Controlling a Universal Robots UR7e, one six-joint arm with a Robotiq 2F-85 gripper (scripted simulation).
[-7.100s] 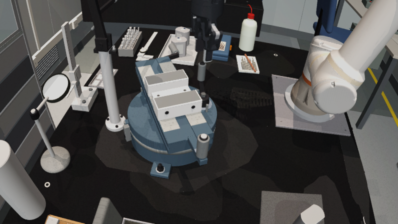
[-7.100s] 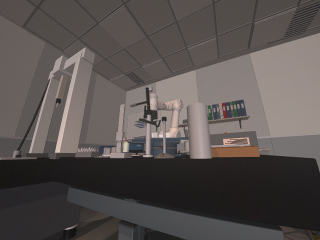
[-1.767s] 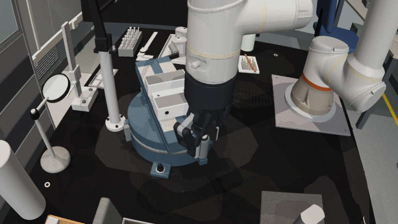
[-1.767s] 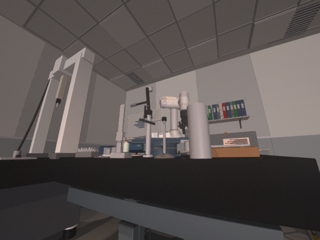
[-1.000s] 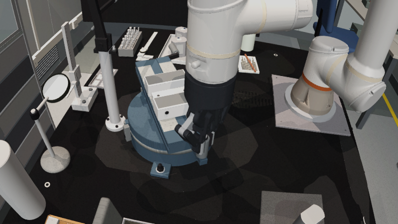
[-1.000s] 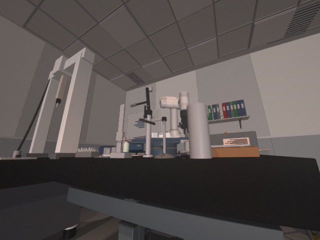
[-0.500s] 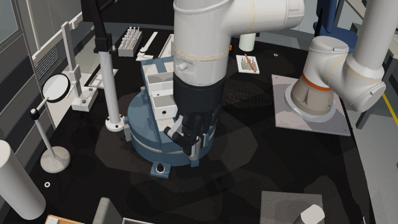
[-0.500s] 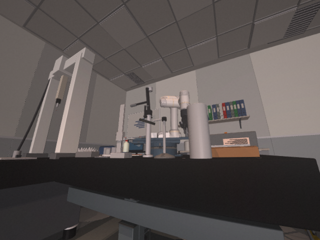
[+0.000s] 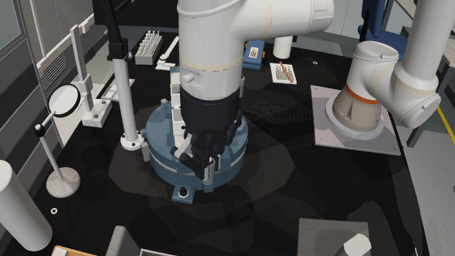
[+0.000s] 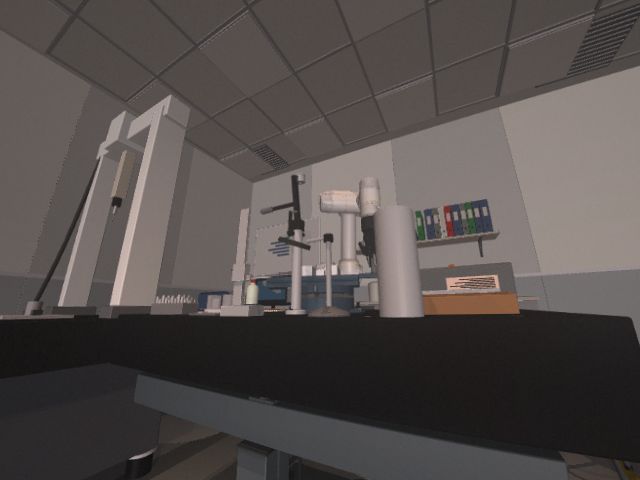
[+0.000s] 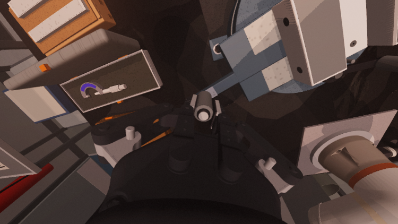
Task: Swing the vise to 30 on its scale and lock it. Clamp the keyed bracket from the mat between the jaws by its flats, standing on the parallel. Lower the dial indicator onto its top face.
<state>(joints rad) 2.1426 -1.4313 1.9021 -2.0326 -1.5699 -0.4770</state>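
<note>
At the middle of the black table the blue vise [image 9: 194, 140] sits on its round swivel base, its pale jaws [image 11: 320, 44] at the upper right of the wrist camera. My gripper [image 11: 205, 110] is closed around the grey cylindrical handle [image 11: 204, 108] at the end of the vise's screw bar, at the base's front edge [image 9: 208, 173]. A small blue lock block with a black knob [image 9: 183, 192] sits on the table just in front of the base. The dial indicator's column [image 9: 125, 98] stands left of the vise. The keyed bracket is hidden from me.
An open case holding a micrometer [image 11: 111, 80] lies near the front table edge, next to an orange box [image 11: 61, 22]. A magnifier on a stand [image 9: 62, 140] and a tall white cylinder [image 9: 19, 210] stand at the left. The arm's base plate [image 9: 353, 121] is at the right.
</note>
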